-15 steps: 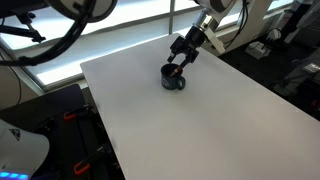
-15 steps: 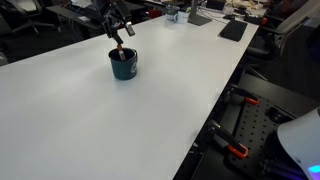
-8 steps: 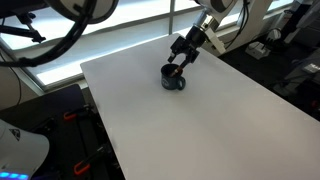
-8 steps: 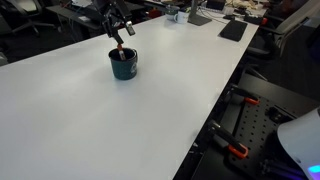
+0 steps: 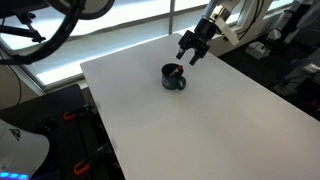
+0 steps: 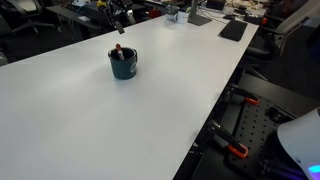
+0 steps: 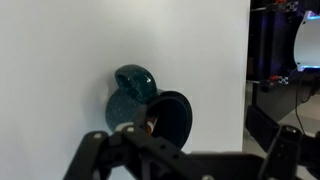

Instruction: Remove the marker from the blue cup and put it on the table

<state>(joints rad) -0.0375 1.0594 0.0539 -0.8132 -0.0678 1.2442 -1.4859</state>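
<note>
A dark teal cup stands on a white table. The marker stands inside it (reddish, apparently leaning on the rim). The gripper hovers above the cup, jaws apart, holding nothing.

Cup: dark teal round cup, upright, mouth up, standing nearer the desk's far edge than its near one.
Marker: thin reddish marker, leaning inside the cup, its upper end above the rim.
Desk: plain white rectangular desk.
</note>
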